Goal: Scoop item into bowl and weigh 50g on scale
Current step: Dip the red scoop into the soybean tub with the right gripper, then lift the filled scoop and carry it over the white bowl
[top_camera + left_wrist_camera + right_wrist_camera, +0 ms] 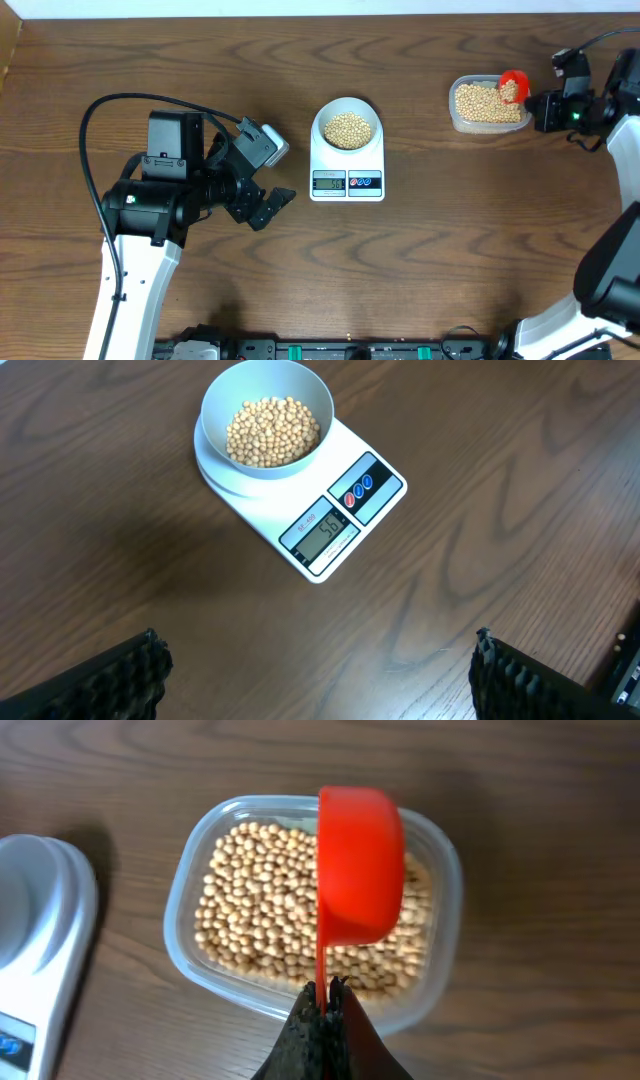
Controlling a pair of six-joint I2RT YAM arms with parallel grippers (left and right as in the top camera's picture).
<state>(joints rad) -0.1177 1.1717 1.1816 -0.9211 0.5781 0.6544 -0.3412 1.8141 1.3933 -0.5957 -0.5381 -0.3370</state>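
Note:
The pale blue-white bowl (347,125) stands on the white scale (347,183) at the table's middle and holds tan beans (348,130). In the left wrist view the bowl (266,420) sits on the scale (340,520), whose display seems to read 56. My right gripper (322,995) is shut on the handle of a red scoop (358,865), held tilted on its side over the clear plastic container (440,870) of beans (260,910). In the overhead view the scoop (514,85) is at the container (487,105). My left gripper (272,205) is open and empty, left of the scale.
The container stands at the back right of the brown wooden table (450,250). A black cable (110,100) loops over the left arm. A rail with fittings runs along the front edge (350,350).

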